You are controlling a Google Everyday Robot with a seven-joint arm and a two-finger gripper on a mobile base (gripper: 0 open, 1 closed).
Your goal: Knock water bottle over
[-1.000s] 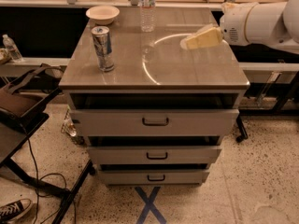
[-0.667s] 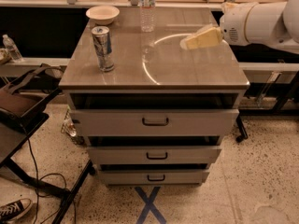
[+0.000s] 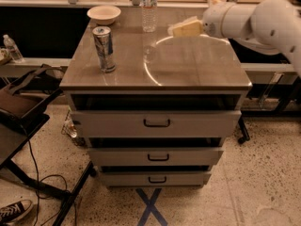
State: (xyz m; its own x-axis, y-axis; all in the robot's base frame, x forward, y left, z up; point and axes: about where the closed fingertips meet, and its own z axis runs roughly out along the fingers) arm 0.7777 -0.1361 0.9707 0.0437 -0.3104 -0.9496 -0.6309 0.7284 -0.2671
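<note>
The pincer (image 3: 184,28) has come closer to the water bottle (image 3: 149,8) than a second ago. It now hangs near the bottle's right side, not touching it. The bottle stands upright at the back of the table (image 3: 188,74). I cannot tell whether the pincer is clenched or released. I think the sideways push is still to come.

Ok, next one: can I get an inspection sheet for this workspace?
Surface: cabinet top, a glare ring on it.
Job's things: water bottle upright at the back edge.
Clutter: can front left; bowl back left.
Grippers: gripper above the top, right of the water bottle, apart from it.
Cables: cable on the floor, left.
Surroundings: drawers below; small bottle on a left shelf; shoe and tape X on the floor.
</note>
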